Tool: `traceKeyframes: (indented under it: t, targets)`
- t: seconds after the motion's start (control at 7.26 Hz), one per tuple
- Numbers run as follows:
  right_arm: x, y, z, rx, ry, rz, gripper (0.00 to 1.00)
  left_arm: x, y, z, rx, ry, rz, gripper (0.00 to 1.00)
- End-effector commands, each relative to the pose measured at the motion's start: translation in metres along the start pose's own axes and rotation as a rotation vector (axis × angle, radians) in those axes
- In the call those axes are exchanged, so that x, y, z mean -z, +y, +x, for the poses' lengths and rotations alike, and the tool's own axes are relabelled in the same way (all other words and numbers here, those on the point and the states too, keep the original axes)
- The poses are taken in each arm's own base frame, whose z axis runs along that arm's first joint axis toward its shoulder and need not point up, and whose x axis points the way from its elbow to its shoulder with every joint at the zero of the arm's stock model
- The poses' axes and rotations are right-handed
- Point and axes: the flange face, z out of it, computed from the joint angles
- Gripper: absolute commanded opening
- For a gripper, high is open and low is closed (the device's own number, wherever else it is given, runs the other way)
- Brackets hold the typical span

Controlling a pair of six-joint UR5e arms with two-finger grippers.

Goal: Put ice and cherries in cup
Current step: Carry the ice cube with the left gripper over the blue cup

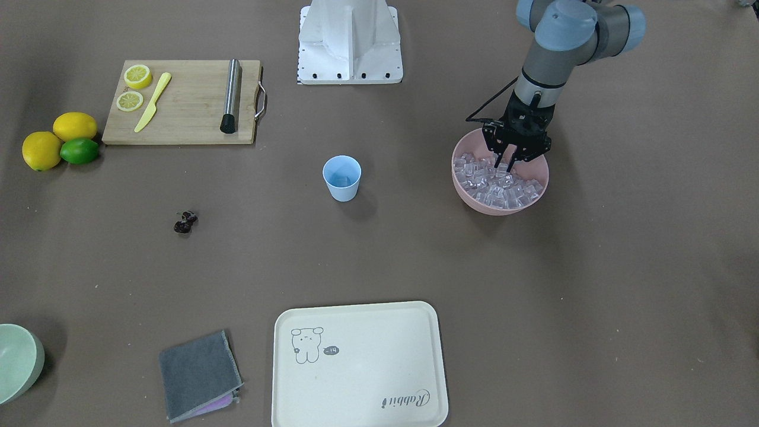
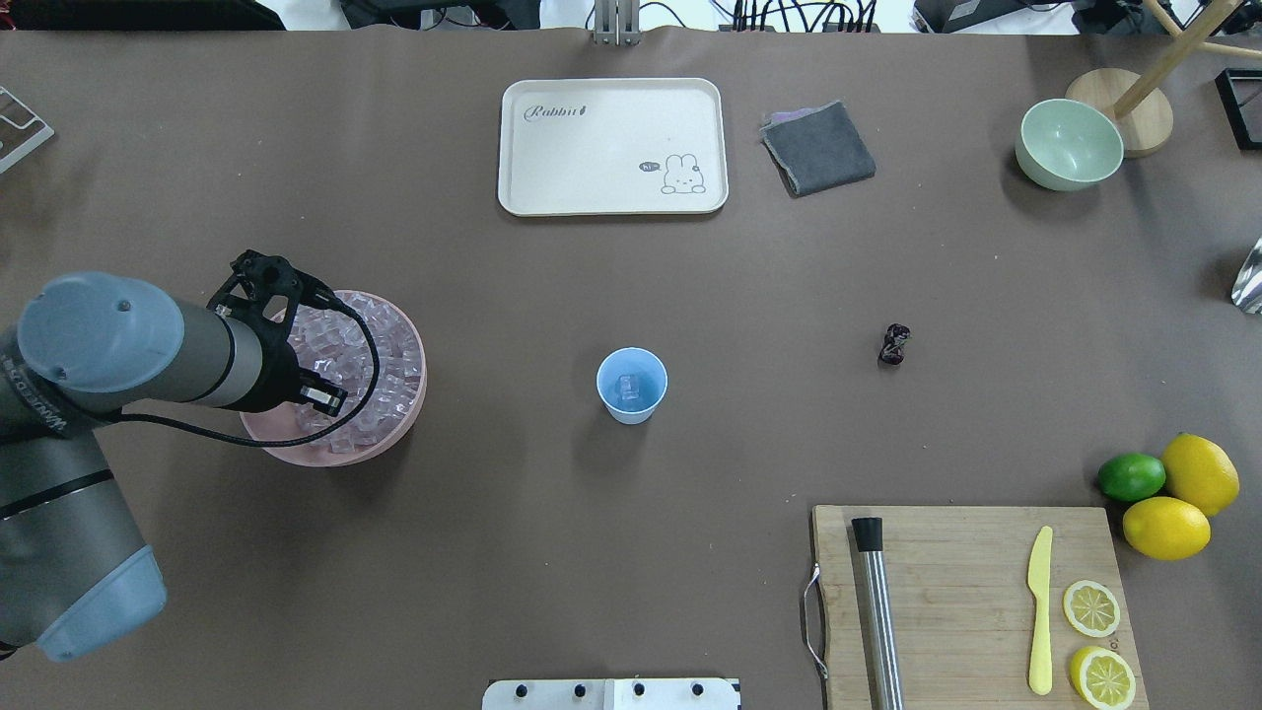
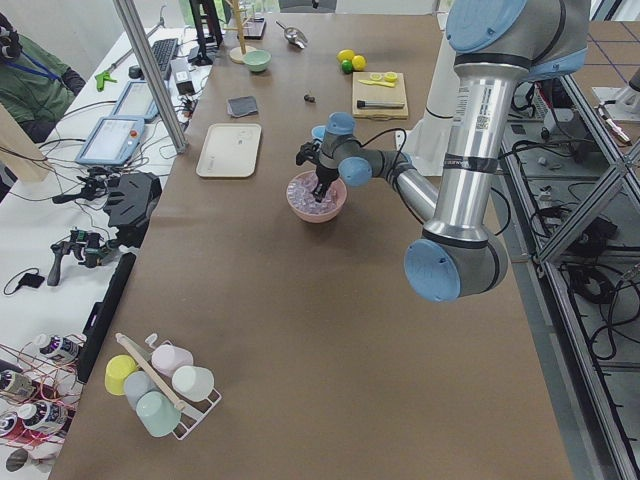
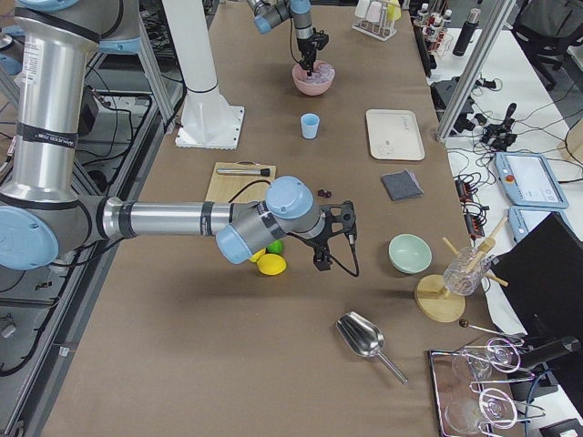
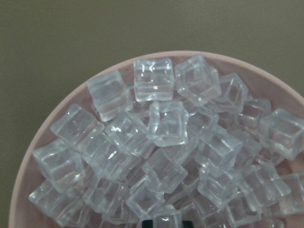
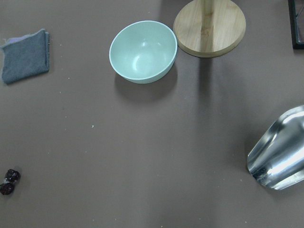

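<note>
Looking first at the left gripper (image 1: 506, 167), we found its fingertips sunk among the ice (image 1: 498, 187) in the pink bowl (image 1: 501, 209). They stood slightly apart, most likely with a cube between them. The cup (image 1: 342, 185) stood upright at mid-table, well apart, with ice showing inside. The cherries (image 1: 185, 222) lay beyond it. The tray (image 1: 367, 379) read "Rabbit". The right gripper (image 4: 330, 244) hung near the lemons (image 4: 271, 264); it was fully open.

Even, diffuse overhead light; short soft shadow beside the cup (image 1: 341, 178); ice (image 5: 164, 123) glints; focus sharp.
</note>
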Motion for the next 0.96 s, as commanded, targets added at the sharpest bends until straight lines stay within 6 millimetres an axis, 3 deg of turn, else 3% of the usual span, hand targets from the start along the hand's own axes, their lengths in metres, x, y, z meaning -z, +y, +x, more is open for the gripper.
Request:
traceKeyframes:
  t: [0.0,0.28,0.55,0.83]
  targets:
    - [0.0,0.0,0.0,0.0,0.0,0.0,1.0,0.04,-0.017,-0.012,0.032,0.068,0.021,0.0]
    - [0.0,0.0,0.0,0.001,0.0,0.0,1.0,0.061,-0.037,0.005,0.096,0.119,0.064,0.0]
    - [0.0,0.0,0.0,0.001,0.001,0.001,1.0,0.079,-0.092,0.081,0.356,0.237,0.108,0.0]
    - [0.001,0.0,-0.001,0.004,0.0,0.003,1.0,0.056,-0.096,0.168,0.471,0.252,0.155,0.0]
